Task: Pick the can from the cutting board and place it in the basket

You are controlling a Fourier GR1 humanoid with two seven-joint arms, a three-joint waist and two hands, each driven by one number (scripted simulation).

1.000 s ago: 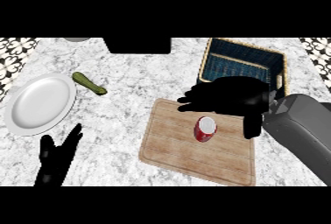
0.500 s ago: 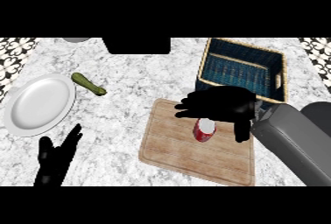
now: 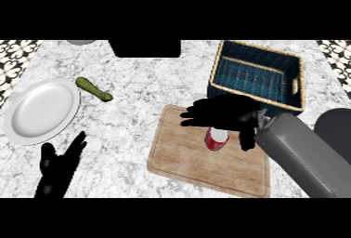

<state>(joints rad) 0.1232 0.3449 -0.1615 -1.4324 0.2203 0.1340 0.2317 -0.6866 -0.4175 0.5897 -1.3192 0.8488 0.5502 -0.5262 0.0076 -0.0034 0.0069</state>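
Right hand (image 3: 223, 114) hung over the can (image 3: 217, 139), fingers (image 3: 194, 122) spread apart, not clamped. Can stood on the cutting board (image 3: 205, 160), directly beneath fingers; basket (image 3: 259, 76) just beyond them.

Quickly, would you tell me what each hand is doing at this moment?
Left hand: open, holding nothing, resting near the lower left edge.
Right hand: over the can on the cutting board; it is not gripping the can.

Bright, even light falls on the marble counter (image 3: 151, 93), with faint shadows and no glare.
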